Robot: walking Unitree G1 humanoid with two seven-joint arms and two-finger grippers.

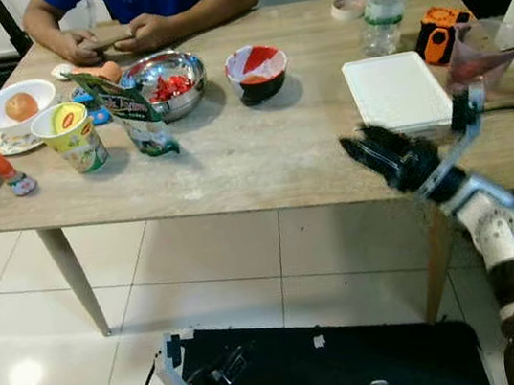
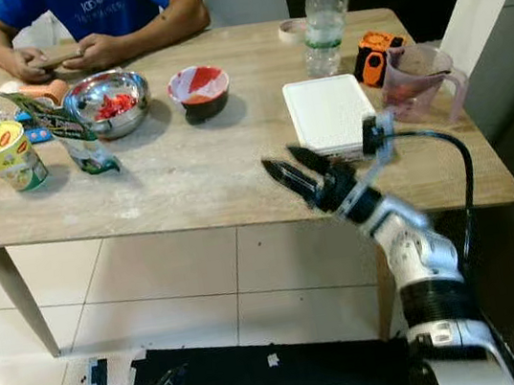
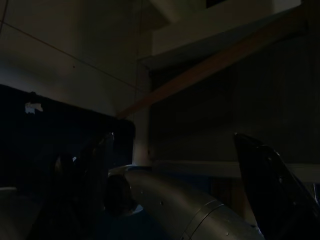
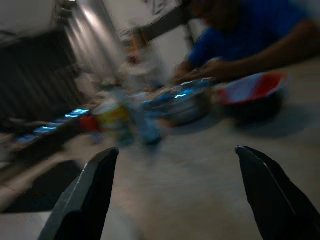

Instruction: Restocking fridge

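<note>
With its fingers spread wide and holding nothing, the right gripper (image 1: pixel 367 149) hovers over the desk (image 1: pixel 262 158) near edge, so it should likely travel level toward the white tray just in front of it.

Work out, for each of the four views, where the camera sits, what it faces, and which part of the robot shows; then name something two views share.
Left eye view: on the head, looking down at the table; right gripper raised, left gripper low.
Right eye view: beside it, same scene.
Left wrist view: dark, along that gripper's fingers.
Right wrist view: blurred, across the table, jaws apart.
Shared: the steel bowl shows in the eye views and the right wrist view.
</note>
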